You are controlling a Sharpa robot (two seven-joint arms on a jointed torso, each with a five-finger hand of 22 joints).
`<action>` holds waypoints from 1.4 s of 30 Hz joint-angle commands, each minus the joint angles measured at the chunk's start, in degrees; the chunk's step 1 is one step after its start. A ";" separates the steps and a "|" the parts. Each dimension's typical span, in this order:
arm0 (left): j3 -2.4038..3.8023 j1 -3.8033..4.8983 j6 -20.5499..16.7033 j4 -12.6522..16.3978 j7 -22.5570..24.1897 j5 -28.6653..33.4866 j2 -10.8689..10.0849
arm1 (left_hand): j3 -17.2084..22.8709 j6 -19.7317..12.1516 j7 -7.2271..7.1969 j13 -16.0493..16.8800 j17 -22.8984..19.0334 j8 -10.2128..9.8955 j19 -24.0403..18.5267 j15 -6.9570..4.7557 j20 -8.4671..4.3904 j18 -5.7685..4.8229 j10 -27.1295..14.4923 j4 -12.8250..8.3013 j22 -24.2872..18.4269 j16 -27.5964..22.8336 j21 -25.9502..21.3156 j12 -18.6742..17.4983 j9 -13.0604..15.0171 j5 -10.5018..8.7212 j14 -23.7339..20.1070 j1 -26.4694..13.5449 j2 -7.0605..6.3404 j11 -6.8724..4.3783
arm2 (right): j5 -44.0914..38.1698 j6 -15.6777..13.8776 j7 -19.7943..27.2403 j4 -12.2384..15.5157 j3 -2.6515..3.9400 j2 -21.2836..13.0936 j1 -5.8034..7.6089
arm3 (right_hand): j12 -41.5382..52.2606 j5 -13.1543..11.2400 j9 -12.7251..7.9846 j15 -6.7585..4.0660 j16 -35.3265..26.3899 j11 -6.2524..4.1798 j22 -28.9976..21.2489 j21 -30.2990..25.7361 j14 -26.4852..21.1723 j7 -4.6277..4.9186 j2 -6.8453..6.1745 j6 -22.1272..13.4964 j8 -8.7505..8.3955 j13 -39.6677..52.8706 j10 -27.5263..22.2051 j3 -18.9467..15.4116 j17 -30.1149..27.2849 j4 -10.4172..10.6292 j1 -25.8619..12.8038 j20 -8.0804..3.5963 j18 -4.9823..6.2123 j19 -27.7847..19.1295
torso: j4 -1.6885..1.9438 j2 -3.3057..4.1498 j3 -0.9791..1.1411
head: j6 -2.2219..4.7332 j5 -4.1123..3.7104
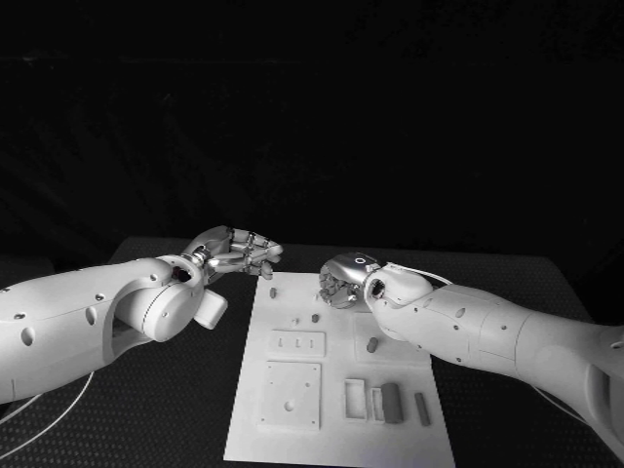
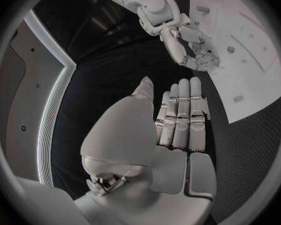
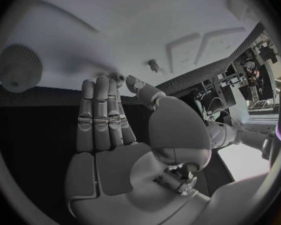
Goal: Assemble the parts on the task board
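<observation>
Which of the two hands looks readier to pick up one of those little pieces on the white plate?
Probably the right hand: it hangs over the task board's far end, with small parts just beside it. The left hand is off the board's far left corner, over the black table. Both hold nothing.

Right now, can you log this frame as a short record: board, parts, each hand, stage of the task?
board: white task board lying flat in the middle of the black table
parts: small grey pieces on the board, among them a long bar near its right edge and a short peg further up
left hand: at the board's far left corner, fingers bent and together, holding nothing
right hand: over the board's far end, fingers bent, holding nothing
stage: no part picked up yet
</observation>
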 commanded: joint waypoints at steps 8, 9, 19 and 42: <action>0.04 0.09 0.22 0.19 0.68 -0.14 0.14 | 0.14 0.05 0.31 0.11 0.09 -0.33 0.13 0.36 -0.36 0.97 0.31 -0.02 0.11 -0.42 -0.41 -0.38 0.06 0.20 0.02 0.08 -0.21 0.13 | -2.37 0.96 0.27 -1.20 -0.46 0.46 -0.01 | -0.06 0.21 0.04 -0.11 0.24 -0.06 1.38 0.11 -0.12 -0.12 -0.35 -0.25 -0.11 0.09 -0.57 0.06 0.13 0.50 0.27 -0.28 0.28 -0.22 | 0.03 0.08 -0.09 | -0.26 0.02; 0.04 0.09 0.22 0.19 0.70 -0.14 0.15 | 0.13 0.05 0.31 0.12 0.09 -0.34 0.13 0.36 -0.37 0.96 0.31 -0.02 0.11 -0.43 -0.41 -0.38 0.06 0.20 0.02 0.07 -0.21 0.13 | -2.40 0.79 0.20 -1.41 -0.53 0.49 -0.01 | 0.00 0.21 0.07 -0.16 0.34 -0.10 1.39 0.19 -0.03 -0.16 -0.34 -0.18 -0.07 0.15 -0.51 0.05 0.17 0.48 0.40 -0.33 0.28 -0.14 | -0.01 0.07 -0.09 | -0.27 -0.01; 0.04 0.09 0.22 0.21 0.65 -0.14 0.21 | 0.11 0.05 0.32 0.14 0.14 -0.36 0.15 0.36 -0.42 0.90 0.33 -0.02 0.12 -0.47 -0.46 -0.45 0.08 0.20 0.02 0.06 -0.22 0.13 | -2.79 1.10 0.16 -2.29 -0.73 0.77 -0.01 | 0.25 0.24 0.24 -0.48 0.99 -0.41 1.39 0.80 0.32 -0.36 0.26 0.23 0.10 0.78 0.01 0.28 0.48 -0.68 2.08 -0.68 0.28 0.29 | 0.01 0.05 -0.10 | -0.52 0.12; 0.04 0.09 0.24 -0.03 0.55 -0.14 0.53 | 0.06 -0.05 0.36 0.19 0.25 -0.47 0.20 0.36 -0.55 0.75 0.31 -0.02 0.15 -0.57 -0.58 -0.65 0.09 0.20 0.04 0.02 -0.25 0.17 | -1.62 5.38 0.29 -1.64 -0.95 1.05 -0.01 | 0.52 0.23 0.44 -0.53 3.97 -0.51 1.49 2.42 -1.08 -0.55 1.10 0.85 0.27 4.31 -0.33 -1.28 2.09 0.12 0.70 -0.51 0.28 -0.48 | -0.01 -0.02 -0.15 | -1.08 0.11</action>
